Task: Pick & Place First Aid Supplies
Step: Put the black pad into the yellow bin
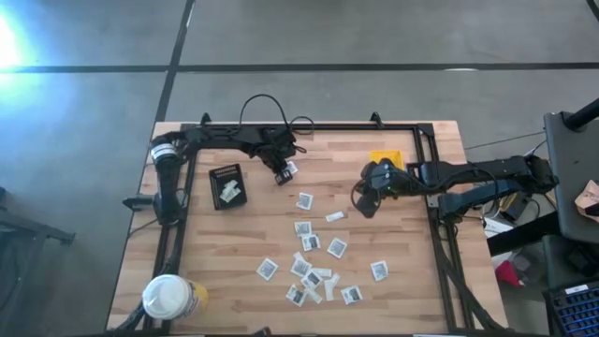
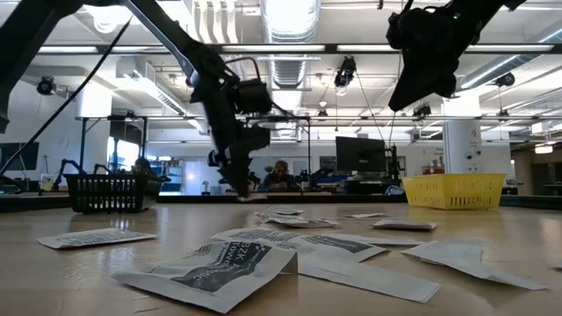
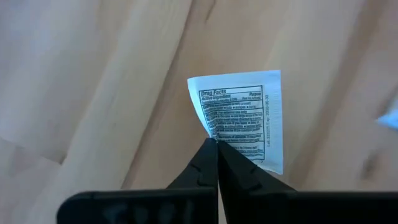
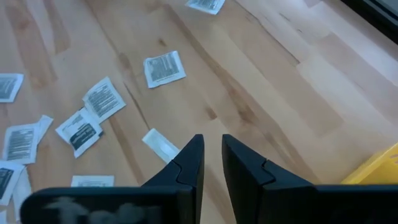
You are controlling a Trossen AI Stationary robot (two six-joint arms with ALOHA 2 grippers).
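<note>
Already your left gripper [image 3: 217, 144] had pinched shut on a packet's [image 3: 244, 118] edge; your right gripper [image 4: 212, 155] hovered empty, fingers slightly parted, beside the yellow bin [image 1: 387, 158].

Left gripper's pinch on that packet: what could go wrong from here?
1. The left gripper is shut on only a corner of the packet; it may slip out in transit.
2. The black tray lies close by and already holds packets; a careless drop could miss it.
</note>
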